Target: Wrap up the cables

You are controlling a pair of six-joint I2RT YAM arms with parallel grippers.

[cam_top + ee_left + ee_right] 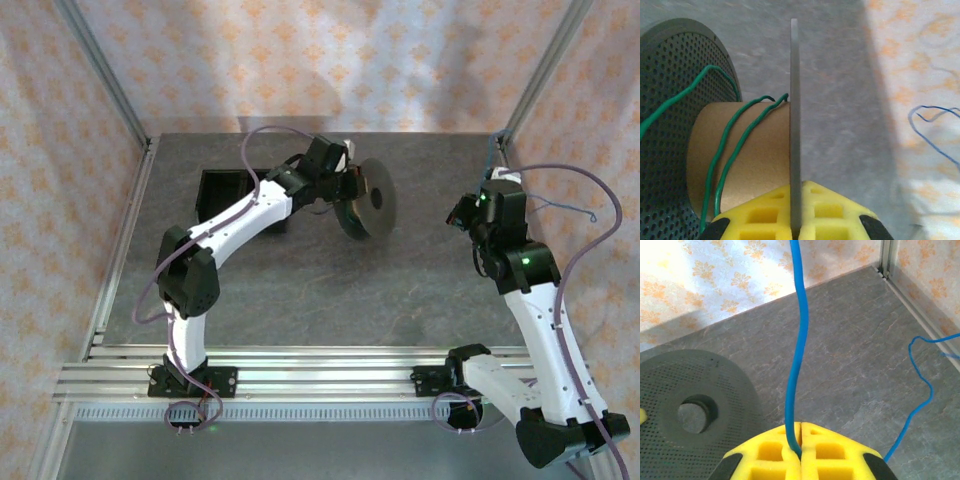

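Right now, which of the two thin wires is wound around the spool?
The green wire: it loops around the spool on its brown core. The blue wire runs free of the spool, pinched in the right gripper.

I'm inside a lab-style robot test cell: a grey stone-look tabletop [330, 300] boxed in by aluminium frame posts [103, 70] and walls [330, 60] of orange-flowered sheeting. Along the near edge runs a slotted aluminium rail [320, 378], with my arm bases [193, 381] bolted to it.
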